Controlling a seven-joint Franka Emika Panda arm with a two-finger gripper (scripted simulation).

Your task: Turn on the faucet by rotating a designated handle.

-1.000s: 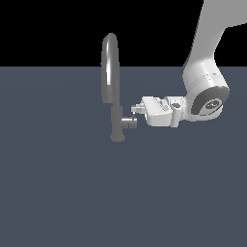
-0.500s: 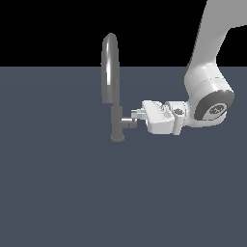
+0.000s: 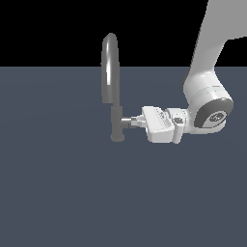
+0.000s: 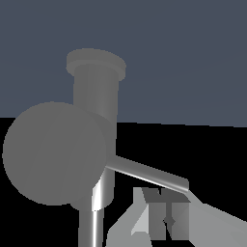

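One arm's gripper point(image 3: 137, 120) is reaching in level from the exterior view's right, its jaws meeting the handle point(image 3: 127, 120); whether they are clamping it I cannot tell. Beyond, the faucet point(image 3: 111, 72) is standing upright on the table point(image 3: 58, 183), its spout arching overhead.

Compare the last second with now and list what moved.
The gripper moved down, closing the gap to the handle, which it now reaches. Whether it grips cannot be told. The faucet stands unmoved on the grey floor.
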